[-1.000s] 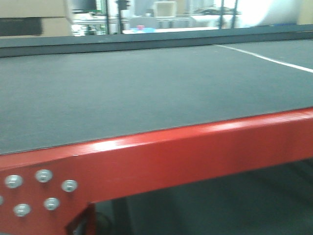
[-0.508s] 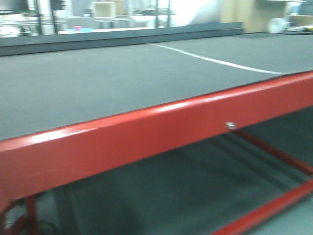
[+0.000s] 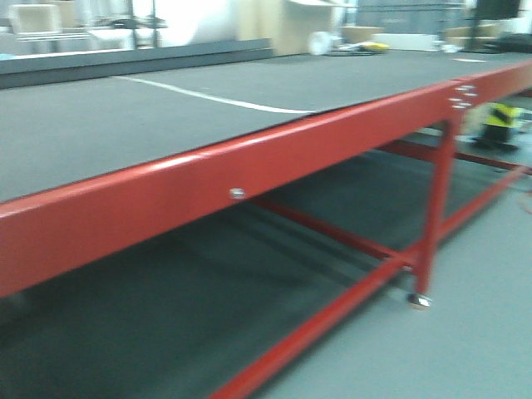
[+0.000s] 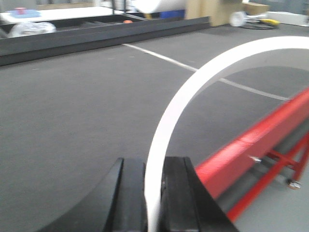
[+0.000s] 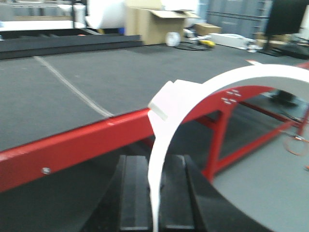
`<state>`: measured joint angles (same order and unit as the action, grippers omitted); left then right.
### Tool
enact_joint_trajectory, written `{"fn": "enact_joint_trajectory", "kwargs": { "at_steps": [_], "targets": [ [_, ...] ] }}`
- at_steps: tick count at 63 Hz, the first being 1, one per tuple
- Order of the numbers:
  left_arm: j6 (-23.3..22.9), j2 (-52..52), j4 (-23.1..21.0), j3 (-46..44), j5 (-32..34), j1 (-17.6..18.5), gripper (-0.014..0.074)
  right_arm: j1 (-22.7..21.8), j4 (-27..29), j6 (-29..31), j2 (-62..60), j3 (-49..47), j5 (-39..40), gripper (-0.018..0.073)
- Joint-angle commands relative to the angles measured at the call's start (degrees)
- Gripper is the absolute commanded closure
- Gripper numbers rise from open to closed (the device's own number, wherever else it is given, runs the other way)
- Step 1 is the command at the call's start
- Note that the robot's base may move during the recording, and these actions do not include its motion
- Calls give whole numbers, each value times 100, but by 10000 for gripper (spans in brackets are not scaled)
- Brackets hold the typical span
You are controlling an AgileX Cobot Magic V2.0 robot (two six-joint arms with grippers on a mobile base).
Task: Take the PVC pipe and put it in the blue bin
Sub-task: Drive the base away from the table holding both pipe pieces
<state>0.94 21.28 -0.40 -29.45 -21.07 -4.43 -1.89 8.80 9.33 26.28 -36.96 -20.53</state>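
Nearest, at the bottom of the left wrist view: left end effector point(image 4: 153, 166), two black fingers point(image 4: 130, 193), drawn narrow and pinching the thin wall of the PVC pipe point(image 4: 251, 54). Same arrangement in the right wrist view: right end effector point(image 5: 155, 162), two black fingers point(image 5: 133, 193), clamped narrow on a PVC pipe point(image 5: 260, 76) wall. Count: one white arc per wrist view; cannot tell whether one piece or two.

PVC pipe appearance: plain white, thin-walled, smooth, seen edge-on as a broad curve from between the fingers up and to the right, held in front of the tabletop edge. On the right-hand arc: a stepped edge and one pale patch point(image 5: 158, 110) on the outer face. Markings: too blurred to tell.

Just beyond: one tabletop point(image 3: 125, 125), dark grey, matte, bordered by one red frame point(image 3: 150, 204). One bolt head point(image 3: 238, 194) on the frame face. One white line point(image 3: 216, 100) across the tabletop. Below: red lower rails point(image 3: 332, 312) and one red leg point(image 3: 436, 208), ending in one small foot point(image 3: 420, 301) on the grey floor point(image 3: 482, 349).

Farther right: a cluster of bolt heads point(image 3: 461, 93) on the frame, number unclear, and one yellow-and-black object point(image 3: 501, 116) beyond the leg. Farthest: one open cardboard box point(image 5: 152, 21) and one white roll point(image 5: 104, 14) behind the tabletop.
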Motion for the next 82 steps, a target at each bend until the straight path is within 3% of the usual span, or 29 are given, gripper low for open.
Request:
{"fn": "enact_joint_trajectory", "kwargs": {
  "at_steps": [1,82],
  "targets": [
    [-18,-25,-27,6,103,3,707,-11,-8,5,-35,2,171,728],
    [-18,-25,-27,6,103,3,707,-11,-8,5,-127,2,164,728]
  ]
}}
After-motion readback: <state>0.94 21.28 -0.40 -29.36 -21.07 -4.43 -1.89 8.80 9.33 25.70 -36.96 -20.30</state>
